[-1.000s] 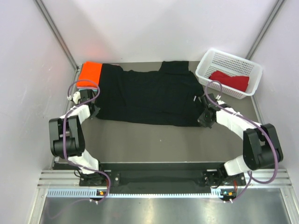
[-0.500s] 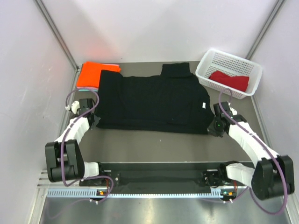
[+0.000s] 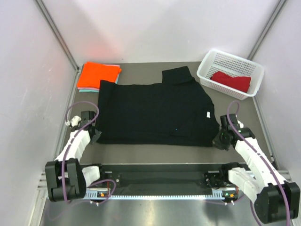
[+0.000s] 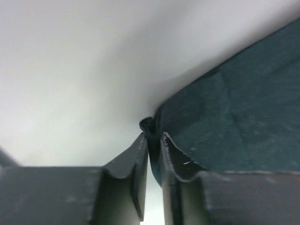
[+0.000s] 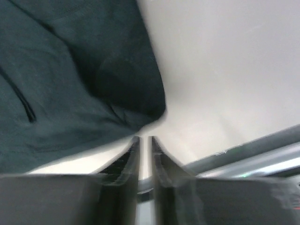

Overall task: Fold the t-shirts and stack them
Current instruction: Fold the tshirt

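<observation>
A large black t-shirt [image 3: 155, 113] lies spread flat across the middle of the table. My left gripper [image 3: 95, 136] is at its near left corner and is just opening around a fold of the black cloth [image 4: 151, 127]. My right gripper [image 3: 219, 140] is just off the near right corner. Its jaws stand nearly closed with nothing between them, and the black cloth [image 5: 93, 93] lies just beyond the tips. A folded orange t-shirt [image 3: 99, 74] lies on a pale teal one [image 3: 86, 89] at the back left. A dark red t-shirt [image 3: 231, 81] lies in the basket.
A white mesh basket [image 3: 206, 65] stands at the back right corner. Pale walls close in the table on the left, back and right. A bare strip of table [image 3: 155, 151] runs between the shirt's near hem and the arm bases.
Both arms have drawn back toward the near edge, dragging the black t-shirt nearer and flatter. The orange shirt is now uncovered. The right gripper no longer holds the cloth.
</observation>
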